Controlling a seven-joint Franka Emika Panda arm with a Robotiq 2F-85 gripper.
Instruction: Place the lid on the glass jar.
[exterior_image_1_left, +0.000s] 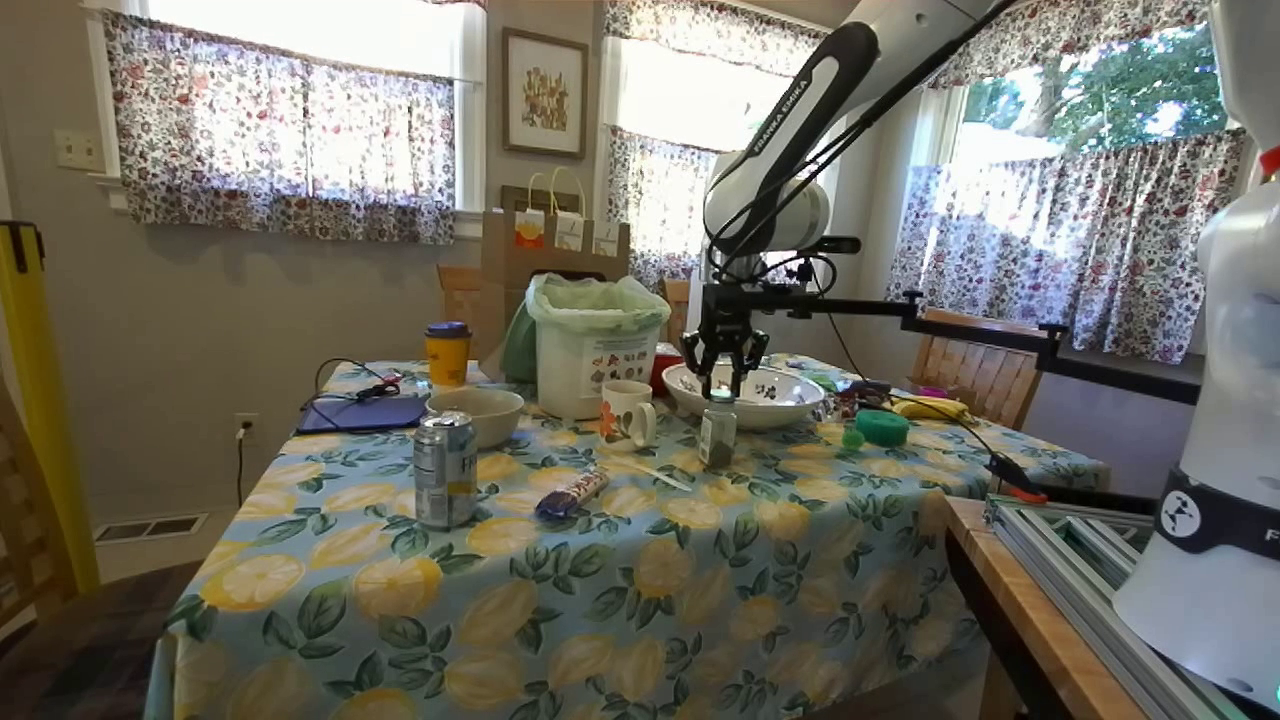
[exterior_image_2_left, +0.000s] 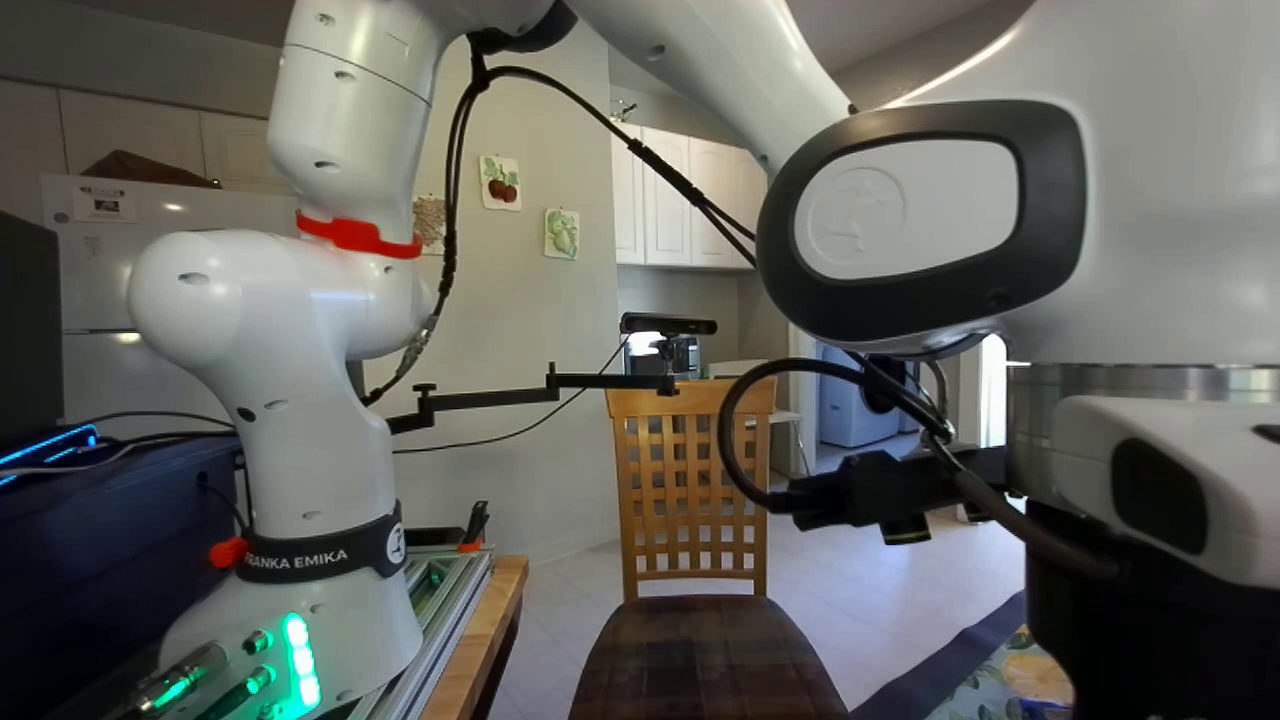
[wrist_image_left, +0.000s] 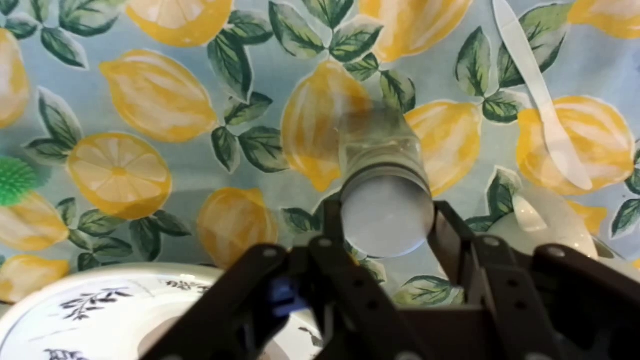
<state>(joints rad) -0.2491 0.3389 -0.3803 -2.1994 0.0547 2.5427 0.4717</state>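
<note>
Pinching the lid (wrist_image_left: 387, 216) in the gripper (exterior_image_1_left: 722, 385), held it at the mouth of the glass jar (exterior_image_1_left: 717, 437); could not tell whether fully seated. Saw the jar upright on the lemon-print tablecloth (exterior_image_1_left: 600, 620), near the white bowl (exterior_image_1_left: 780, 418) and the mug (exterior_image_1_left: 624, 418).

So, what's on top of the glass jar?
A pale lid, held by the gripper, is at the top of the glass jar. It covers the rim, so full seating can't be confirmed.
</note>
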